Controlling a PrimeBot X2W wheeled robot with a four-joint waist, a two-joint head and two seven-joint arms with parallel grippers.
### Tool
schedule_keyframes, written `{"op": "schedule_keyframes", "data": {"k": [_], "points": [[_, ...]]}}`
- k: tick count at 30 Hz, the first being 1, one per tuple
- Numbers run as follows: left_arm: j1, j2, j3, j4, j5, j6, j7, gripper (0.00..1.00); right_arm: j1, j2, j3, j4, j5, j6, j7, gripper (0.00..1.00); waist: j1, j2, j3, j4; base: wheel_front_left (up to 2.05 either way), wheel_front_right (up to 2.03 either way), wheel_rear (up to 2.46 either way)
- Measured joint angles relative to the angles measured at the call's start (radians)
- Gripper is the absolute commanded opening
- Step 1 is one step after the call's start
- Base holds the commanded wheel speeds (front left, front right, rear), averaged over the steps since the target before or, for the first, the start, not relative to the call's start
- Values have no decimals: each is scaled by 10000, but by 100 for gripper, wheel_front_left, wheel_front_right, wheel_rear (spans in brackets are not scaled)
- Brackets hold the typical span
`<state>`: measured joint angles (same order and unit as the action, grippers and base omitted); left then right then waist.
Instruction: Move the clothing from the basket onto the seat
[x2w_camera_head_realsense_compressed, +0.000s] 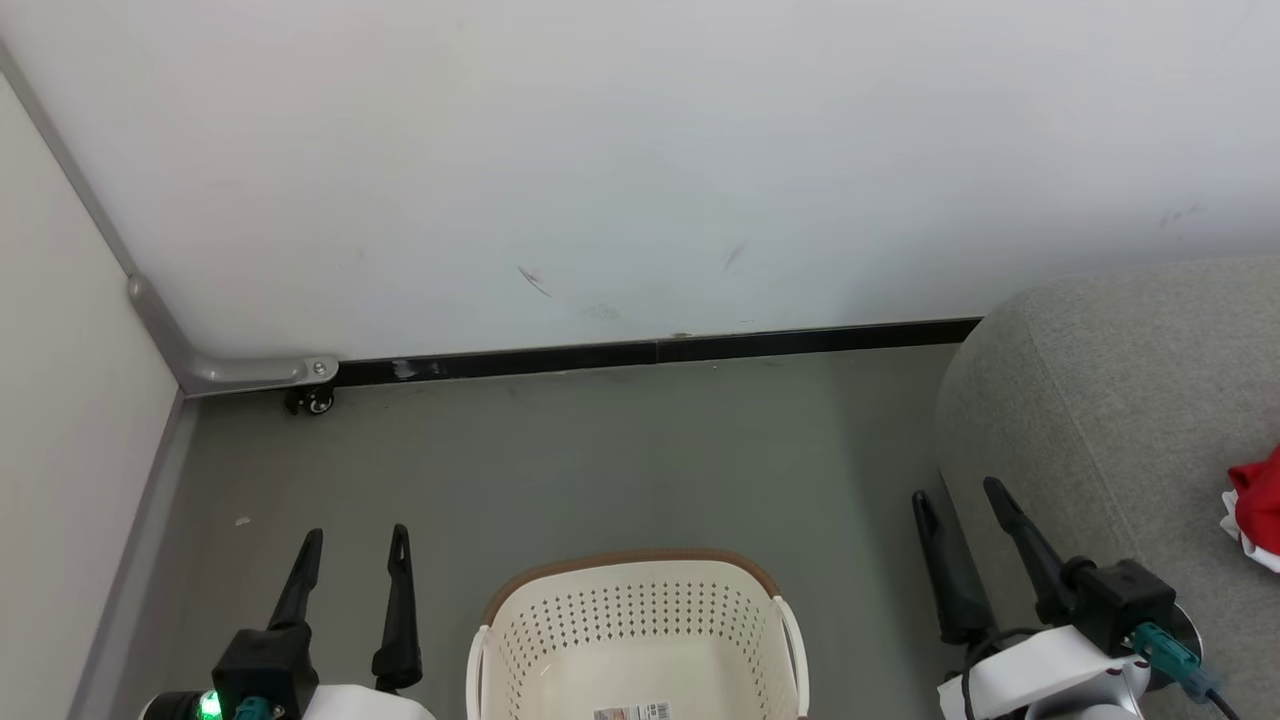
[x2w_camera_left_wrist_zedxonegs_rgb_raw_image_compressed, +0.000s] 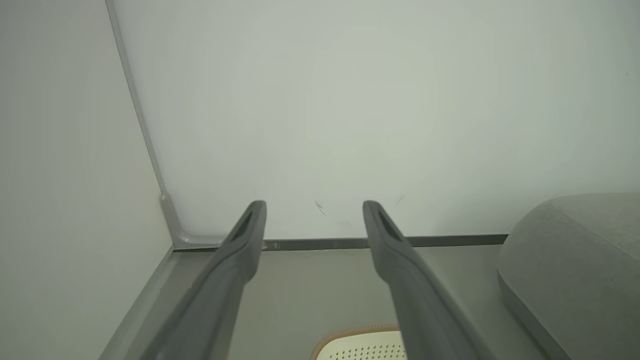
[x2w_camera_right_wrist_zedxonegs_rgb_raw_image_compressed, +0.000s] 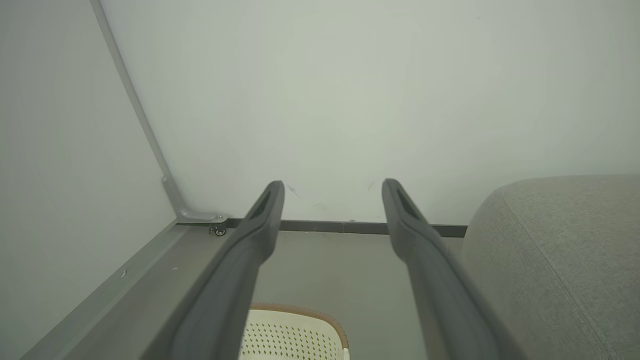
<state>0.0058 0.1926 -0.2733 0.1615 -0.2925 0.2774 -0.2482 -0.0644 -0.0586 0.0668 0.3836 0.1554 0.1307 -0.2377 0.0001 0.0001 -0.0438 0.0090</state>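
Note:
The cream basket (x2w_camera_head_realsense_compressed: 630, 610) with a brown rim stands on the floor at the bottom centre of the head view; its visible inside holds just a label at the bottom. A bit of red clothing (x2w_camera_head_realsense_compressed: 1258, 508) with white trim lies on the grey seat (x2w_camera_head_realsense_compressed: 1110, 400) at the right edge. My left gripper (x2w_camera_head_realsense_compressed: 358, 538) hovers left of the basket, open and holding nothing. Between the basket and the seat, my right gripper (x2w_camera_head_realsense_compressed: 955, 493) is open too, with nothing in it. The basket rim (x2w_camera_left_wrist_zedxonegs_rgb_raw_image_compressed: 357, 332) and the seat (x2w_camera_left_wrist_zedxonegs_rgb_raw_image_compressed: 575, 260) also show in the left wrist view. In the right wrist view the basket (x2w_camera_right_wrist_zedxonegs_rgb_raw_image_compressed: 295, 332) sits low and the seat (x2w_camera_right_wrist_zedxonegs_rgb_raw_image_compressed: 560, 250) at the right.
A white wall (x2w_camera_head_realsense_compressed: 640, 170) with a dark baseboard (x2w_camera_head_realsense_compressed: 650, 352) closes the far side. A side wall with a grey corner strip (x2w_camera_head_realsense_compressed: 160, 320) stands at the left, with a small caster (x2w_camera_head_realsense_compressed: 315, 400) at the corner. Grey floor (x2w_camera_head_realsense_compressed: 600, 460) lies between the wall and the basket.

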Motion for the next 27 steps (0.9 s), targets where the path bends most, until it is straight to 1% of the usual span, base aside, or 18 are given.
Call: {"op": "schedule_keyframes", "data": {"k": [5, 12, 27], "points": [[35, 10, 36, 2, 140, 96, 0, 100, 192, 27, -33, -209, -86, 0, 65, 100, 0, -1, -46, 13, 0, 0, 0], [164, 75, 31, 134, 240, 102, 0, 100, 448, 71, -52, -441, -316, 0, 190, 100, -1, 0, -75, 11, 0, 0, 0], [339, 94, 8, 238, 326, 146, 0, 100, 669, 98, -138, -997, -309, 0, 414, 100, -1, 0, 16, -52, 0, 0, 0]]}}
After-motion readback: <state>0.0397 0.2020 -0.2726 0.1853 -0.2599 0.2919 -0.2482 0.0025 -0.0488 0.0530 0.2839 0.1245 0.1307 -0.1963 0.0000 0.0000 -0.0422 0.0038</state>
